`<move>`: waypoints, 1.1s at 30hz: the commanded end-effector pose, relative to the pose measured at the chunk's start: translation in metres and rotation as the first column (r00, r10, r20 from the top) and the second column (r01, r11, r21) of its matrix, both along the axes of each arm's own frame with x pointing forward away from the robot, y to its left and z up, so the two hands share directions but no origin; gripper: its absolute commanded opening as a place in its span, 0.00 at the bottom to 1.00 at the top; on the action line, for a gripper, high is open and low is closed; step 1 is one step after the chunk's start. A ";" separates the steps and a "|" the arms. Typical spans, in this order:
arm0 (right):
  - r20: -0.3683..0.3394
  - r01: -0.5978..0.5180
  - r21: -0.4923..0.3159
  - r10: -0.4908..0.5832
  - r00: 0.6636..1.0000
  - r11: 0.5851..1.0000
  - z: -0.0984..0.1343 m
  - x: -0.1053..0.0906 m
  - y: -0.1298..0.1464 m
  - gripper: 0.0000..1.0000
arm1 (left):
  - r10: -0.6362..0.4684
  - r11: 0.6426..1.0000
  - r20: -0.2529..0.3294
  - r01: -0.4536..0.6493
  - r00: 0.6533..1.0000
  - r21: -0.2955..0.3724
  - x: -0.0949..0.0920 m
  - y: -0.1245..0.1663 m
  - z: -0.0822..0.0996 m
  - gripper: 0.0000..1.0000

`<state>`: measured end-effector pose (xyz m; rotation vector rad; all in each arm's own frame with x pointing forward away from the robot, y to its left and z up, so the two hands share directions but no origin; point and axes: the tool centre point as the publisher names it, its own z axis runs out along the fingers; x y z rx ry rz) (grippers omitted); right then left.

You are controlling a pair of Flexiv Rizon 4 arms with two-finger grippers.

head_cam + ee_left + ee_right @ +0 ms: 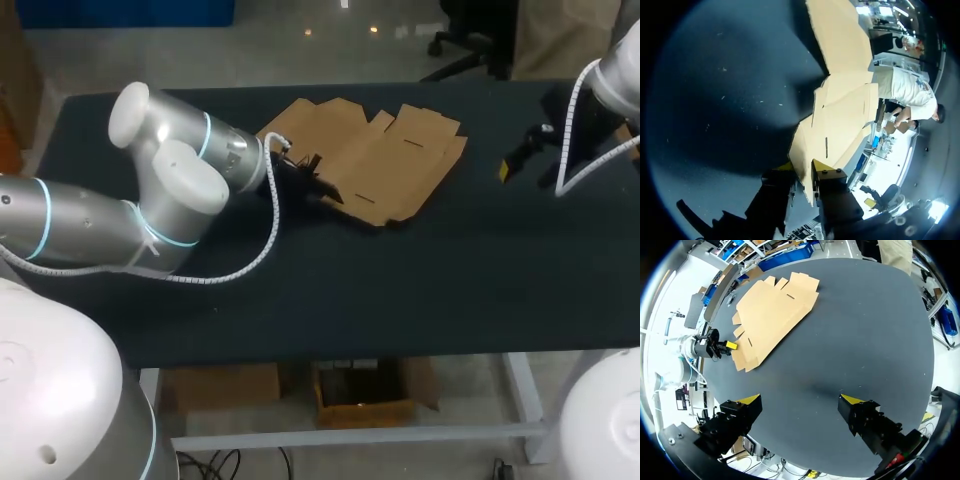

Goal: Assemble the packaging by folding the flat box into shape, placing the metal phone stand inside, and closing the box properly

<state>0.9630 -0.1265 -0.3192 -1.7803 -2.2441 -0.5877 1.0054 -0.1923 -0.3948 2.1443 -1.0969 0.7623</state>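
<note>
Box: your flat box (370, 160) lies unfolded near the middle of the table's (400, 290) far edge. Its long axis runs roughly along that edge, and its tabbed flaps point toward the far edge.
Box tilt: the near edge looks slightly raised, with a shadow beneath it.
Left gripper: your left gripper (804, 167) is at the box's left end. Its fingers (822, 166) stand narrow, with a cardboard flap filling the gap and touching both yellow tips.
Right gripper: your right gripper (801, 400) hangs near the table's far right corner, well apart from the box. Its fingers (852, 401) are spread wide, with only dark tabletop under them.
Edges: the box's far flaps sit close to the far edge.
Open room: you have a broad bare stretch along the near edge, and a clear strip between the box's right end and the right gripper.
</note>
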 end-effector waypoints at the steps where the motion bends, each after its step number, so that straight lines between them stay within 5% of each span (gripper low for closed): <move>1: -0.008 -0.003 0.004 0.003 1.000 1.000 0.001 0.001 -0.002 1.00 | -0.014 1.000 -0.005 0.014 1.000 -0.007 0.005 0.003 0.001 0.00; 11: -0.023 0.003 0.004 -0.002 1.000 1.000 -0.003 0.002 -0.003 1.00 | -0.134 0.991 -0.055 0.135 0.989 0.014 -0.013 0.025 0.022 0.00; 22: -0.034 -0.003 0.000 0.003 0.999 1.000 -0.004 0.004 0.002 1.00 | -0.272 0.962 -0.046 0.273 0.961 0.025 -0.039 0.048 0.044 0.00; 33: -0.031 -0.006 -0.006 0.006 1.000 1.000 0.000 0.002 0.006 1.00 | -0.312 0.942 -0.051 0.316 0.949 0.113 -0.047 0.072 0.039 0.00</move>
